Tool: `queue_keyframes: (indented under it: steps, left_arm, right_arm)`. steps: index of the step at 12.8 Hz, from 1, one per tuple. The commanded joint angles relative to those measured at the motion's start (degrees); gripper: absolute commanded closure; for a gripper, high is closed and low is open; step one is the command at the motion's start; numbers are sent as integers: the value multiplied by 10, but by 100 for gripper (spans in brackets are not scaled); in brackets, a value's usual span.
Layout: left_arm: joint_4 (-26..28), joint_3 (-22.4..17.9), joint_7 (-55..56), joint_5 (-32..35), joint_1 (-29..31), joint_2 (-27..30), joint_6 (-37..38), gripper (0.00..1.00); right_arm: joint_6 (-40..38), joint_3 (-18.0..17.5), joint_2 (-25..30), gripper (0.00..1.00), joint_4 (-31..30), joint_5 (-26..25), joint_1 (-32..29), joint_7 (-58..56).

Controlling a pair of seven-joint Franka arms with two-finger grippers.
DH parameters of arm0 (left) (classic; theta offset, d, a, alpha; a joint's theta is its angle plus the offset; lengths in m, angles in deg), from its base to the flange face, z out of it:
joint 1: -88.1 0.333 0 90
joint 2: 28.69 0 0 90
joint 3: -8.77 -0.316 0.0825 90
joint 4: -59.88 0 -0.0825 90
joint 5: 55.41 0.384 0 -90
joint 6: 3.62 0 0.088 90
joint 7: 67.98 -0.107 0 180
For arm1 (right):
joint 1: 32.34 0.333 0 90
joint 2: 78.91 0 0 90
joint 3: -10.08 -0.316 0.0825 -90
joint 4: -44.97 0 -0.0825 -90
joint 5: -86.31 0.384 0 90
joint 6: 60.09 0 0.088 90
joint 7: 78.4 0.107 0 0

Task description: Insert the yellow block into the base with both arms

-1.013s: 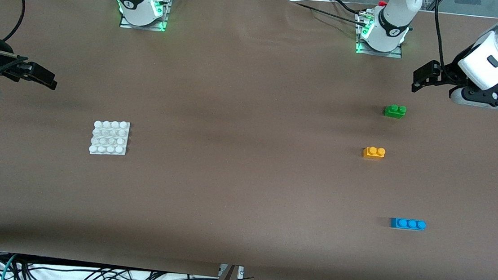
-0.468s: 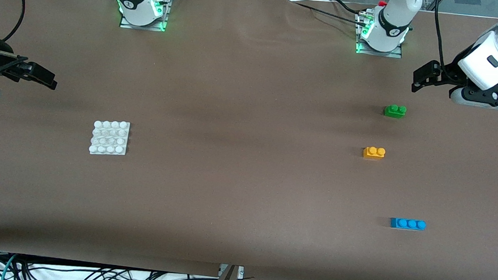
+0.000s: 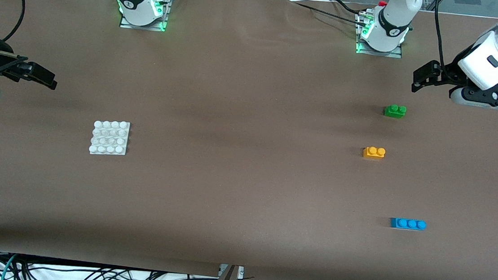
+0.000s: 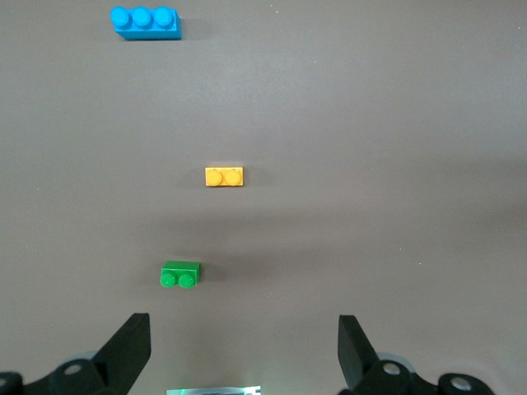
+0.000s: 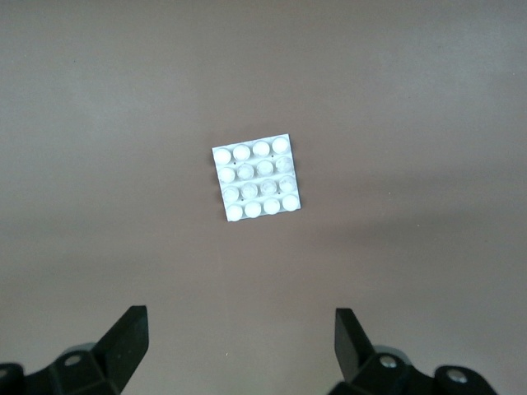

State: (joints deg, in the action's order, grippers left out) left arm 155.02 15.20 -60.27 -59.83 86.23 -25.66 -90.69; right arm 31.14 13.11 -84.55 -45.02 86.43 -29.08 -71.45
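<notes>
Two open grippers (image 4: 243,350) (image 5: 239,346), nothing legible

Front view: high up across the desk (image 3: 245,180), facing both arm bases. Left wrist view: straight down past its own spread fingers (image 4: 128,350), high enough to fit the green brick (image 4: 180,273), yellow block (image 4: 224,176) and blue brick (image 4: 146,22), all shared with the front view. Right wrist view: same deal, straight down onto the base (image 5: 257,178), also shared.
</notes>
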Motion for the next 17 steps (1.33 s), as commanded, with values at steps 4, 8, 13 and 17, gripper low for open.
queue_keyframes:
  steps: [4,8,13,17]
  left_arm:
    - [-18,4,2,15,0,-7,12,0]
    - [-18,4,2,15,0,-7,13,0]
    - [-19,4,3,13,-1,-7,12,0]
    - [-30,5,3,14,-6,-10,13,0]
  right_arm:
    - [-6,-1,8,0,-4,8,0,6]
    - [-6,-1,8,0,-4,8,0,6]
    - [-10,-1,6,0,-4,8,-1,3]
    - [-9,1,-6,0,-3,0,-2,-3]
